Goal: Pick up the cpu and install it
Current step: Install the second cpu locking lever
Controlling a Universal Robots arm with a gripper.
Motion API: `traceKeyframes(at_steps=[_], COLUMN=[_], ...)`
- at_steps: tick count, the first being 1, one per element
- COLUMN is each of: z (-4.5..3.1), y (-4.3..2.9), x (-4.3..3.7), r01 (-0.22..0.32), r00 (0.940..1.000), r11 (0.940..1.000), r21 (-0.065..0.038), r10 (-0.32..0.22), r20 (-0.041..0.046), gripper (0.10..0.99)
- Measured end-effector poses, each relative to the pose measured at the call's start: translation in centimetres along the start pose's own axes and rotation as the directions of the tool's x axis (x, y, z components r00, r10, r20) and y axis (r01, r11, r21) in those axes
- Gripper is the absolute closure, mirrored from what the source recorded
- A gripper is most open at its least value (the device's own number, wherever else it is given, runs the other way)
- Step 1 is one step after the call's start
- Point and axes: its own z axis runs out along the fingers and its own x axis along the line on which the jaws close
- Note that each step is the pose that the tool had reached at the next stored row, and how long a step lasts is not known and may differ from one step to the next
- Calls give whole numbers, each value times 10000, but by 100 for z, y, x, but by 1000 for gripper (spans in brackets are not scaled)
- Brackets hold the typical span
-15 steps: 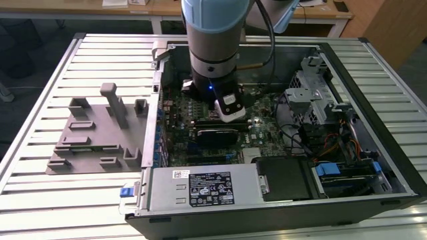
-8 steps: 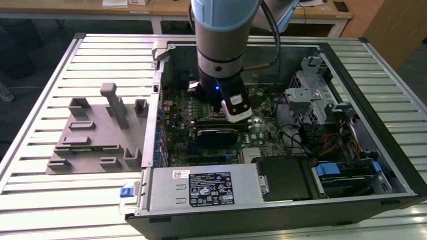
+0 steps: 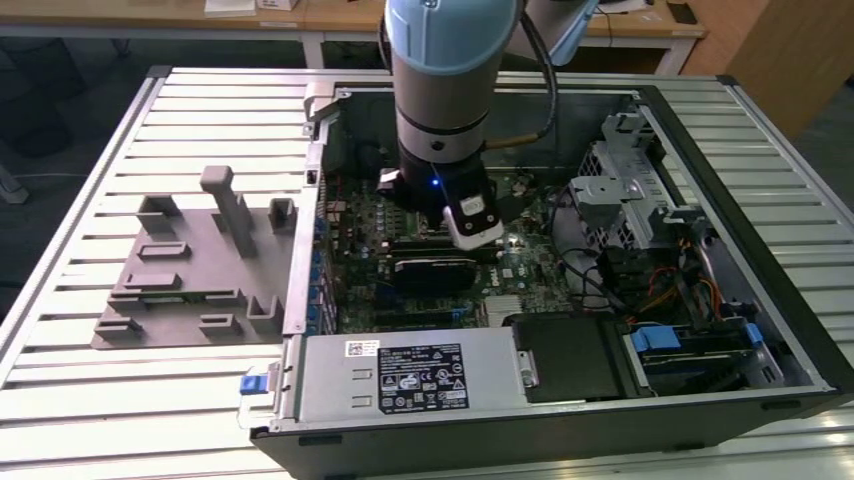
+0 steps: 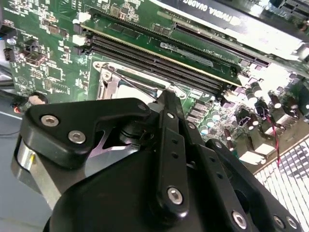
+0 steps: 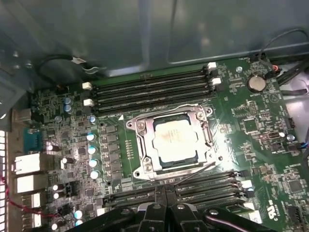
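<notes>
Cpu (image 5: 175,140) sits in its socket at frame centre, you see; gripper (image 5: 166,207) looks closed, holding nothing.

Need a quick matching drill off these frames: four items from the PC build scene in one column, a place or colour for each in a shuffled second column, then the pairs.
Things:
1. cpu
2. grey holder tray
3. coin cell battery
4. gripper

Places or colours:
A. on the slatted table, outside the case, at the exterior view's left
B. black, above the motherboard inside the case
C. pale silver top, sitting in the socket frame between memory slot banks
D. round and silver, on the green board away from the socket

Pairs: 1-C, 2-A, 3-D, 4-B
</notes>
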Motion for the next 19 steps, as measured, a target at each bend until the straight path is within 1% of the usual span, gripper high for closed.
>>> traceKeyframes(at_steps=[3, 5, 9, 11, 13, 14, 17, 19], z=[51, 81, 134, 159, 181, 191, 211, 238], y=[-11, -20, -35, -45, -56, -60, -71, -78], x=[7, 13, 20, 35, 58, 71, 100, 107], r01=[83, 202, 536, 644, 721, 752, 830, 858], r00=[10000, 9998, 9985, 9979, 9973, 9970, 9963, 9960], r11=[10000, 9998, 9986, 9979, 9973, 9970, 9958, 9953], r21=[-4, -10, -21, -57, -129, -182, -396, -458], r10=[-83, -202, -537, -645, -723, -755, -838, -868], r20=[3, -9, -80, -110, -138, -151, -194, -199], gripper=[980, 980, 980, 980, 980, 980, 980, 980])
